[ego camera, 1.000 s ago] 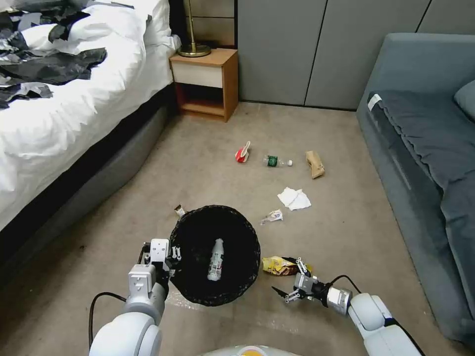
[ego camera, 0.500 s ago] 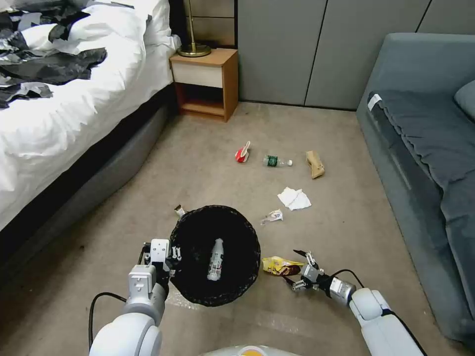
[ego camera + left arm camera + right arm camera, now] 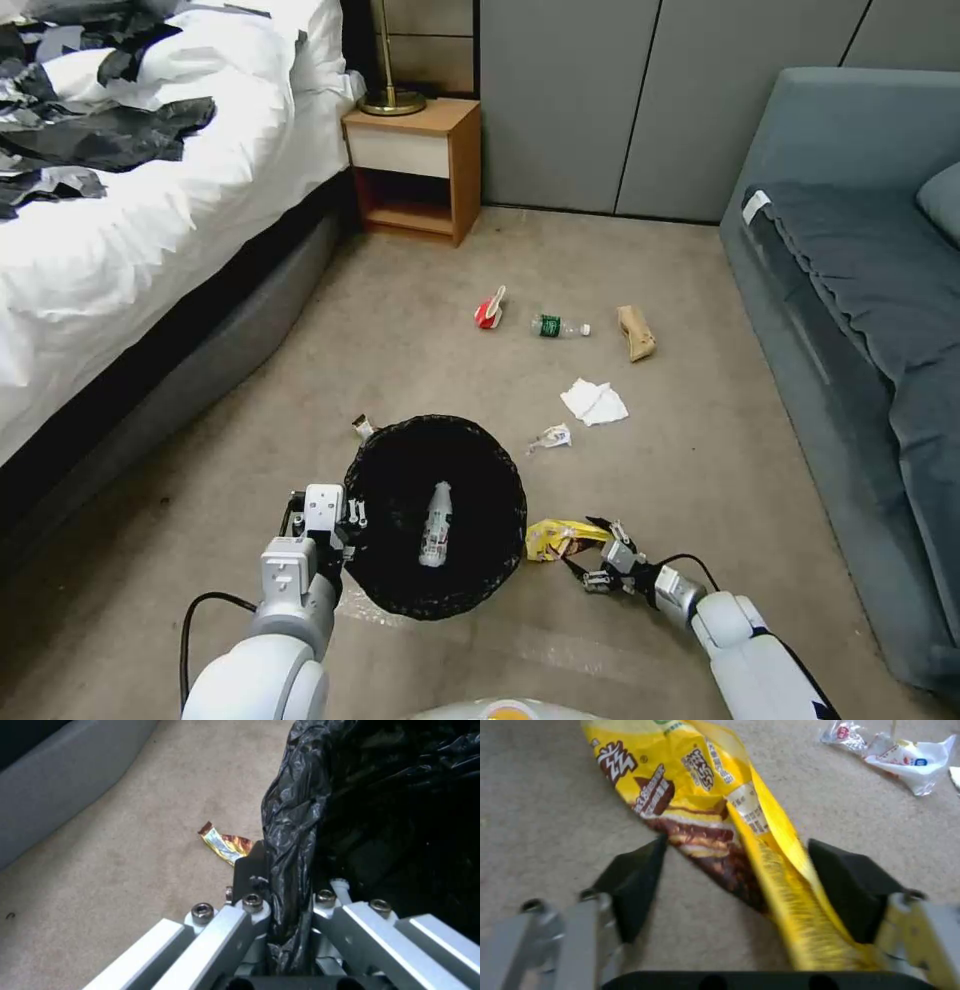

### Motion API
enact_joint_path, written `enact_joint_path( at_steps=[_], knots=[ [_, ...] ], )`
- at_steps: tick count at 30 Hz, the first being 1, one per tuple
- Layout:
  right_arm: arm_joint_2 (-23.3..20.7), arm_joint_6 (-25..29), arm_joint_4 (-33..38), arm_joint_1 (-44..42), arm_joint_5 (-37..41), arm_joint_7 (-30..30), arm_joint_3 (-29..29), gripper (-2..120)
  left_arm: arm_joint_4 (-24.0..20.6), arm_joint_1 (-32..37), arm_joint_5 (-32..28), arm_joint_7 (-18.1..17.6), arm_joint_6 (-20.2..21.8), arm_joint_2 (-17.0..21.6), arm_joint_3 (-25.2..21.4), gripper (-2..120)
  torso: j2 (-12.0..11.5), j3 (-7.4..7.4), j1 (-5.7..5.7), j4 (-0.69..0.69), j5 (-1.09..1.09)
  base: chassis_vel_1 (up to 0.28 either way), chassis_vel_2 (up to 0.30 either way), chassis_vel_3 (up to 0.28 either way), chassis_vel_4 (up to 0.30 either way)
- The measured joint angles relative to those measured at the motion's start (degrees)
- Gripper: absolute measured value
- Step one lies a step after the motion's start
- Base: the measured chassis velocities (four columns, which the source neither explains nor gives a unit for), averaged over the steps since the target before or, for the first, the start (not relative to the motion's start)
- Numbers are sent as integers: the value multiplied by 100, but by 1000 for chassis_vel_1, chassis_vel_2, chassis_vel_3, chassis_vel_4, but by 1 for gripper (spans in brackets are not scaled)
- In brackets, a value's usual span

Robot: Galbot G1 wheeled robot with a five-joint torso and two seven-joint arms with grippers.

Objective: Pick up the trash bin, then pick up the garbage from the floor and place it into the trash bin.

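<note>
The trash bin (image 3: 435,515) sits near the robot's front, a white bottle (image 3: 436,524) inside, and the left gripper (image 3: 282,900) pinches its thin black bag rim. Beside it on the carpet lies a yellow snack wrapper (image 3: 705,813), light, crinkly and slippery. The right gripper (image 3: 737,885) is wide open around its flat end, a good place to pinch

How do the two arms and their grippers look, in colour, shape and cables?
Both arms are rounded, light grey-white shells. A black cable loops beside each forearm. The left gripper has a boxy white wrist block, silver metal linkage bars with bolts, and black finger pads. The right gripper has the same silver linkages and black wedge-shaped pads behind a silver cylindrical wrist.
</note>
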Motion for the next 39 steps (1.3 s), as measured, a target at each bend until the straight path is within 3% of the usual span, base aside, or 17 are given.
enact_joint_path(
  at_steps=[13, 20, 37, 39],
  knots=[
    [26, 22, -165, -32, 71, -2, 104, 22, 36, -19, -1, -3, -21, -6, 27, 1, -1, 1, 0, 7, 14, 0, 0, 0, 0],
    [-4, 20, -154, -27, 126, 25, 113, 0, 52, -30, 4, -4, -29, -14, 38, 1, -1, 1, 0, 5, 3, 0, 0, 0, 0],
    [-30, -7, 37, -165, 435, 190, 96, 0, 72, -51, 4, -1, -51, -22, 69, 1, -2, 2, 0, 2, 5, 0, 0, 0, 0],
    [-39, -32, 492, -331, 872, 424, 3, 0, 79, -59, 6, 3, -56, -21, 79, 1, -3, 3, 1, 0, 5, 0, 0, 0, 0]
  ],
)
